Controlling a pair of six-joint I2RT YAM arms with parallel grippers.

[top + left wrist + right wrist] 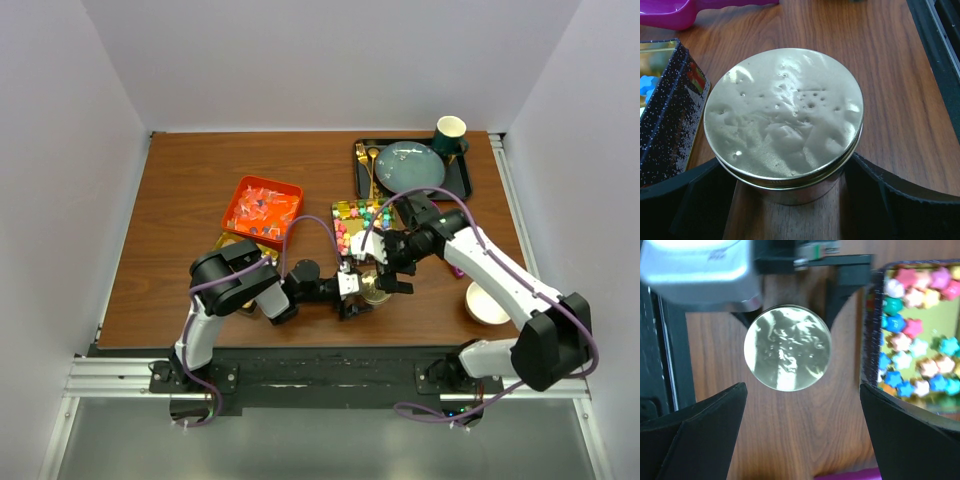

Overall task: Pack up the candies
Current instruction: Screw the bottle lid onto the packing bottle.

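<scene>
right gripper (803, 386): jaws spread wide with nothing in them, hanging straight above the round tin (790, 192).
left gripper (788, 170): jaws set wide on either side of the tin's body. The fingers (685, 205) appear to press on its wall, so it looks clamped in place.
round tin: upright on the table (890, 75), with its gold lid (782, 112) on top and looking level. What is inside is hidden.
candies (912, 340): star-shaped sweets in pink, blue, yellow and green, lying in the open dark box (871, 330) just beside the tin.
scoop (670, 12): pink, on the table, apart from the tin, with neither arm on it.
step in hand: probably opening the tin, the left arm bracing it while the right is free of the lid.
next move: likely the right gripper comes down to grip the lid and take it off. A pull should go straight up, with the left grip kept firm so the tin does not tip toward the box.
</scene>
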